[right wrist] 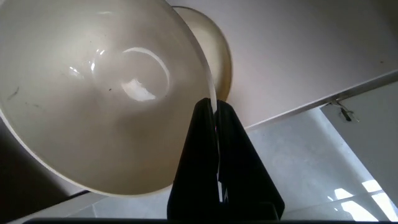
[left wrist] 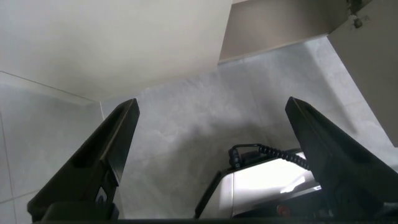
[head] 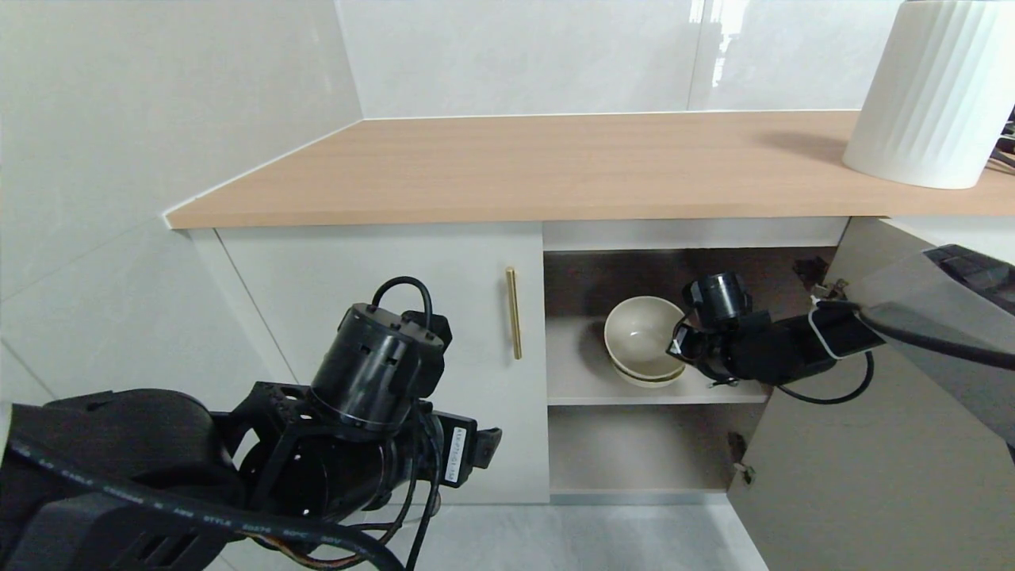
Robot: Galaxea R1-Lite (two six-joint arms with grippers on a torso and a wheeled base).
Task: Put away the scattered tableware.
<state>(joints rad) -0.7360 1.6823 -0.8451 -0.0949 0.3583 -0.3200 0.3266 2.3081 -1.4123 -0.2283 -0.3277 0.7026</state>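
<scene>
So, right hand (head: pixel 680 346) is inside the cabinet (head: pixel 690 235), at its upper shelf (head: pixel 579 373). Its fingers (right wrist: pixel 202 155) are pressed together on the rim of a cream bowl (head: pixel 639 333), pinching it w/ the rim caught btwn the two black pads. Bowl is tilted up on edge, mouth facing out of the cabinet toward the front. It sits over a second bowl (head: pixel 652 381), which lies flat on that same shelf. Can't tell if the two touch.

Left hand (left wrist: pixel 214 137) hangs low outside the cabinet, in front of its closed left door (head: pixel 381 277). Fingers spread wide, nothing btwn them, pale floor tiles (left wrist: pixel 186 112) under it.

Closed door has a gold bar handle (head: pixel 514 313) along the edge next to the open compartment. Right door (head: pixel 872 460) of the cabinet is swung open, w/ the right arm passing in beside it. Lower shelf (head: pixel 634 460) sits under the bowls' shelf.

Wood counter (head: pixel 555 166) tops the cabinet. White ribbed vessel (head: pixel 932 95) stands on it, above the cabinet's open side and off to the right end.
</scene>
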